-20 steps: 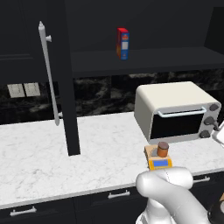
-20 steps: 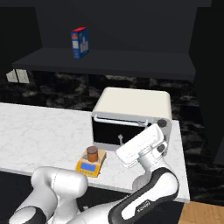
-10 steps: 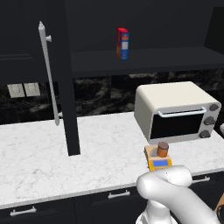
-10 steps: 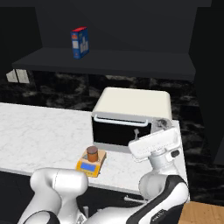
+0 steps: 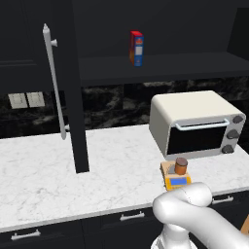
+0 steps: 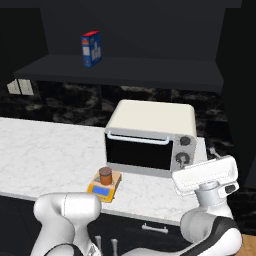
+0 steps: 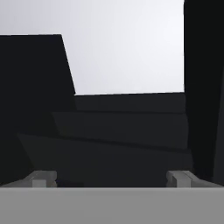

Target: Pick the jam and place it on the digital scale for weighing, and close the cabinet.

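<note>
– So, jam [image 5: 181, 166]?
– Upright on the scale [image 5: 175, 179], tabletop [image 5: 116, 170], just in front of the oven [image 5: 194, 124].
– Hand [image 7: 112, 178]?
– Released, fingers spread wide, holding nothing, facing dark panels.
– Cabinet [image 5: 70, 87]?
– Door stands open.

A: What surrounds the work area?
B: A white marble counter [image 5: 44, 180] runs beneath a dark veined backsplash [image 5: 107, 104], with dark drawers [image 5: 73, 231] below.
A: Anything else?
B: A white toaster oven [image 6: 150, 137] stands there; wall outlets [image 5: 25, 100] sit left.
</note>
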